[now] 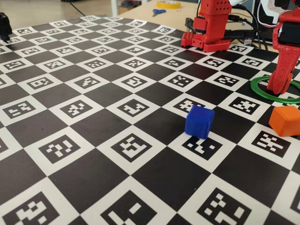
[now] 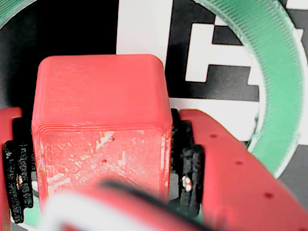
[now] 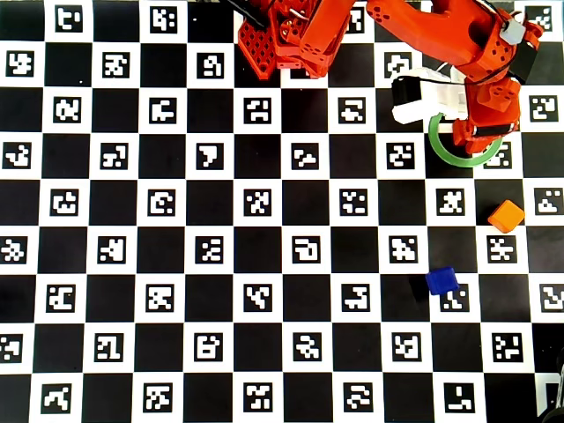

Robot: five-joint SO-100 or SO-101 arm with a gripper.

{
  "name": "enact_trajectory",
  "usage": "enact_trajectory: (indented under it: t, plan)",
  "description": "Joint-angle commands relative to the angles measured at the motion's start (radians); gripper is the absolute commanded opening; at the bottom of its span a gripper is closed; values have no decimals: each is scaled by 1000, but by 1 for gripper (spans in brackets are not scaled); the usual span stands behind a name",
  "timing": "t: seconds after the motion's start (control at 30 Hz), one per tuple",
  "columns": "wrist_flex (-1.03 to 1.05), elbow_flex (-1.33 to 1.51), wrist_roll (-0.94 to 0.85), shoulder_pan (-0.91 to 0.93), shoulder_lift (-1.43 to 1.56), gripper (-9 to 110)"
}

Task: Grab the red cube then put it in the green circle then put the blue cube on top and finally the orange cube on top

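**Red cube clamped in the gripper over the green ring**

In the wrist view the gripper is clenched on the red cube: a red printed finger presses each side face, with black ridged pads squeezed between finger and cube. The cube is matte plastic with rounded edges; its near face shows pale scuffing and fine layer lines. Behind and to the right of the gripper curves the green circle, a thin flat ring with a finely ribbed surface, lying on the checkered board.

In the fixed view, going left to right, the blue cube sits well to the left of the gripper and nearer the camera, a deep-blue block with softened corners resting on a white square. The gripper stands upright with its tip down inside the green circle. The orange cube lies close in front of the gripper, just outside the ring, apart from the blue one.

In the overhead view the arm reaches over the ring; the blue cube lies farthest from the gripper, the orange cube nearer to it.
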Motion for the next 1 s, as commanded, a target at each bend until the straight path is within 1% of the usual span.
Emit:
enact_trajectory:
  t: [0.0, 0.07, 0.17, 0.2, 0.47, 0.97]
  plan:
    - [-2, 0, 3, -3, 20, 14]
    - [2, 0, 3, -8, 20, 16]
    - [11, 2, 15, -12, 18, 33]
    - [12, 2, 17, -14, 17, 35]
    - [20, -8, 14, -14, 12, 45]
    - [127, -106, 0, -15, 28, 47]
